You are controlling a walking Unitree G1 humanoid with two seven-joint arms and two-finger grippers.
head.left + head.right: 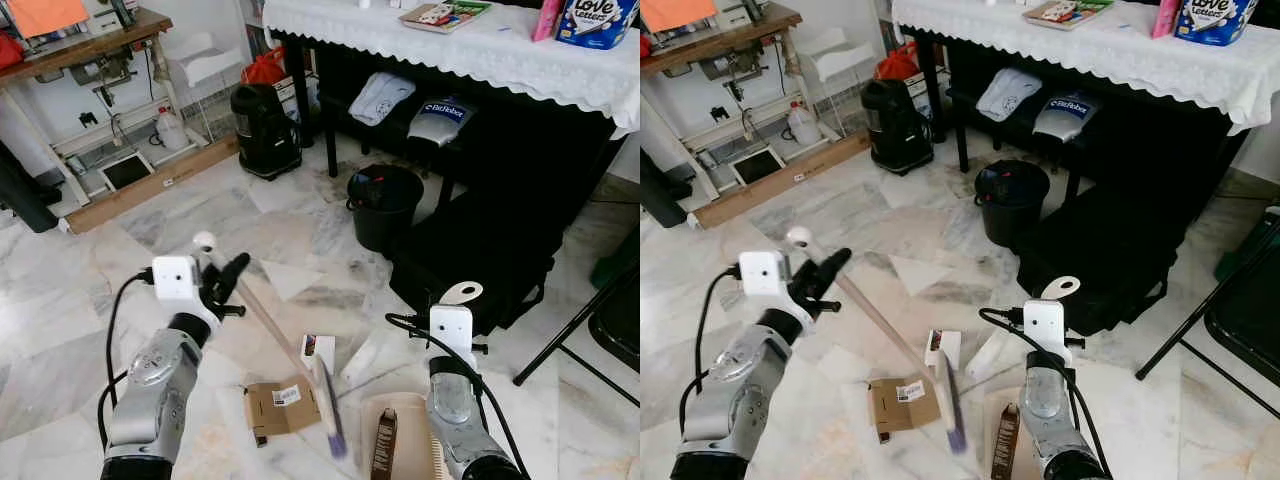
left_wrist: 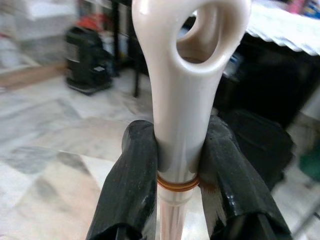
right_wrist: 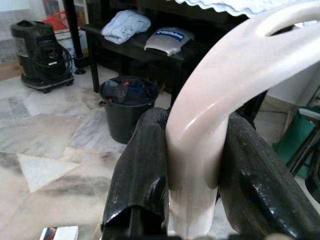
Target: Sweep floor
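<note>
My left gripper is shut on the top of a beige broom handle, just below its looped end. The handle slants down to the broom's bristle head on the marble floor. My right gripper is shut on the cream handle of a dustpan resting on the floor between my arms. A brown bottle-like item lies in the pan. A flattened cardboard piece and a small white box lie beside the bristles.
A black bin with rubbish stands ahead, beside a black case under a table with a white lace cloth. A black appliance and a wooden plank lie at the far left. Chair legs stand at the right.
</note>
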